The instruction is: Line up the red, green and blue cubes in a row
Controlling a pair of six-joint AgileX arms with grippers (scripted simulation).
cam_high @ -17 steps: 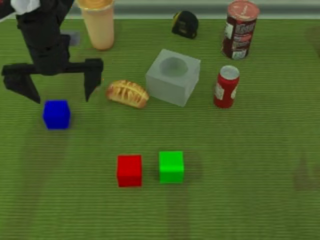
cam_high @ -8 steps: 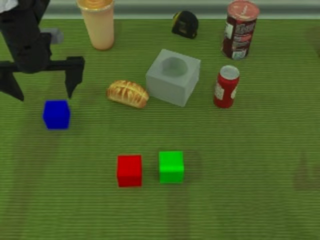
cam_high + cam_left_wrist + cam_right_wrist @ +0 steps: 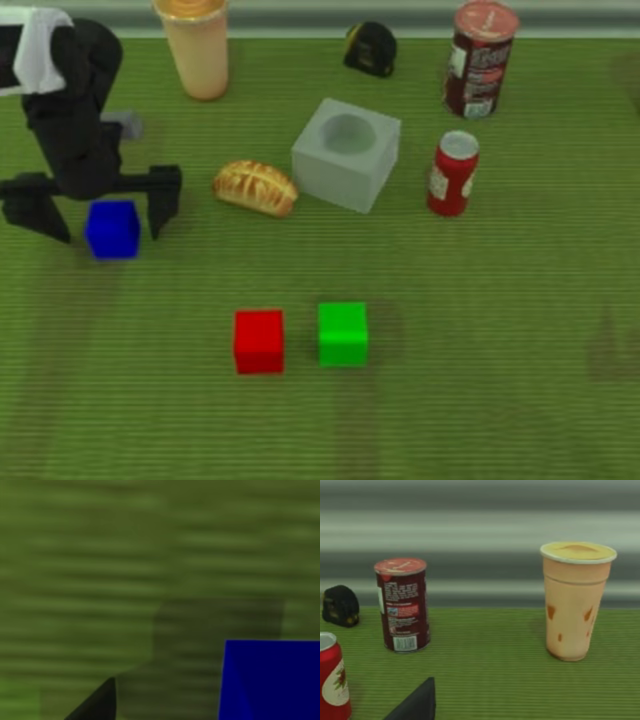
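Here the left gripper (image 3: pixel 98 212) sits low over the far left of the green tabletop (image 3: pixel 480 400), spread wide, with its 2 dark fingers (image 3: pixel 163 198) standing on either side of the blue cube (image 3: pixel 112 229); the cube lies between them with a gap showing on each side, so nothing is held. In the left wrist view the blue cube (image 3: pixel 270 680) fills one corner close to the camera, with a dark fingertip (image 3: pixel 97 705) apart from it over the ribbed green surface. The red cube (image 3: pixel 259 341) and the green cube (image 3: pixel 343 333) sit side by side nearer the front middle of the tabletop, just beside one another with a narrow strip of green between them, and well apart from the blue cube. Farther back lie a bread roll (image 3: pixel 256 187), a grey block with a round hollow (image 3: pixel 346 153) just to its right, and a red soda can (image 3: pixel 453 173) standing upright to the right of that. Along the back edge stand a tall orange-tan cup (image 3: pixel 195 45), a black tape measure (image 3: pixel 370 48) and a dark red canister (image 3: pixel 481 58). The right arm is out of the top view; its wrist view looks across the tabletop at the cup (image 3: pixel 577 600), the canister (image 3: pixel 402 605), the tape measure (image 3: pixel 340 606) and the soda can (image 3: pixel 332 680), and only 1 dark fingertip (image 3: pixel 417 705) shows, so I cannot tell how far the right gripper is open.
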